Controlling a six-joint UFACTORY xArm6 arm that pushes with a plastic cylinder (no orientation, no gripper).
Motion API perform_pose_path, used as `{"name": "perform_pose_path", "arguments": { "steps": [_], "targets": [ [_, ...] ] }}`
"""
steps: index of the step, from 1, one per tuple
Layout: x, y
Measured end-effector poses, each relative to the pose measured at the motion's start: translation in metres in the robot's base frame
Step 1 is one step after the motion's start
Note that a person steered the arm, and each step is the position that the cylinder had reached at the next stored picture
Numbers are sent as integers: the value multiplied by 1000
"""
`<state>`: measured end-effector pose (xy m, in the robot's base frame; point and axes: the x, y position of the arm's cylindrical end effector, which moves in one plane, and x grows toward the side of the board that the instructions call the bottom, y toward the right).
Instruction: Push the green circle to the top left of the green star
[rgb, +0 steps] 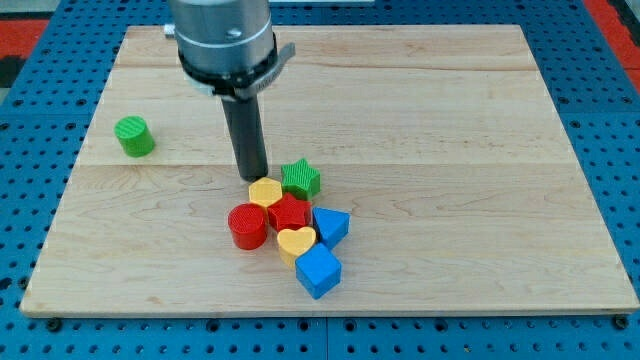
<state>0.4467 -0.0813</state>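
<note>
We log my tip (253, 177) resting on the wooden board (450, 120), just up and to the view's left of the block cluster. It ends a straight dark rod with no jaws, so there is no opening or closing to record; it holds nothing. The tip sits just beside the yellow hexagon (266, 192), and we cannot tell whether they touch. The green star (301, 179) lies to the tip's right, near it but apart.

Below these, the cluster packs tightly: a red block (290, 213) of unclear shape sits under the hexagon and star, the red cylinder (247, 225) to its left, the yellow heart (296, 243) beneath it, a blue triangular block (331, 226) to its right, and a blue cube (318, 271) lowest of all.

The green circle (133, 136) stands alone toward the view's left edge, well apart from the tip and the star, and higher in the view than both.
</note>
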Motion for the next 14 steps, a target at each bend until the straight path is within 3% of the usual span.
{"name": "perform_pose_path", "arguments": {
  "steps": [1, 3, 4, 5, 7, 9, 11, 12, 14],
  "targets": [
    [-78, -39],
    [-81, -184],
    [-25, -160],
    [-3, -85],
    [-31, -132],
    [-21, 0],
    [161, -66],
    [172, -63],
    [172, 58]
  ]
}}
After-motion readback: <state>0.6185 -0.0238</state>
